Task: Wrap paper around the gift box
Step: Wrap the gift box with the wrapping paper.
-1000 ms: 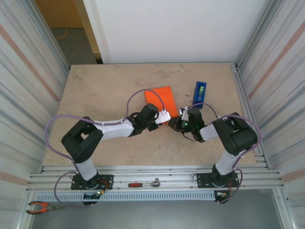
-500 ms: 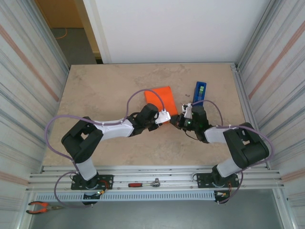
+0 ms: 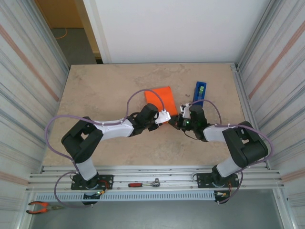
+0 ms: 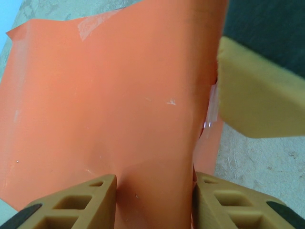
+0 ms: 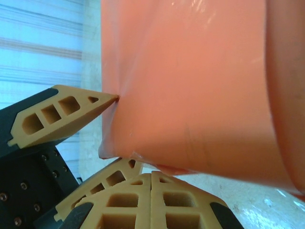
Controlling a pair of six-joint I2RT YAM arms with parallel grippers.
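The left gripper [image 4: 155, 183] is part-closed on the gift box [image 3: 161, 99]. Its two tan fingers [image 4: 76, 202] press the orange-skinned near end from either side, and the right wrist view shows one tip denting the paper [image 5: 190, 86].

From those fingers the box stretches away across the table [image 3: 105, 90]. Its long axis runs near to far and leans a little to the left at the far end. The flat orange face is turned up, and a strip of clear tape [image 4: 213, 107] sits on the edge by the right-hand finger.

The right gripper [image 5: 151, 179] is closed with its fingers pressed together and nothing between them. Its tips lie just under the box's near edge, close beside the left fingers.

The blue tape dispenser [image 3: 200, 92] stands beyond the right gripper, apart from the box. Its small greenish patch is too small to read.
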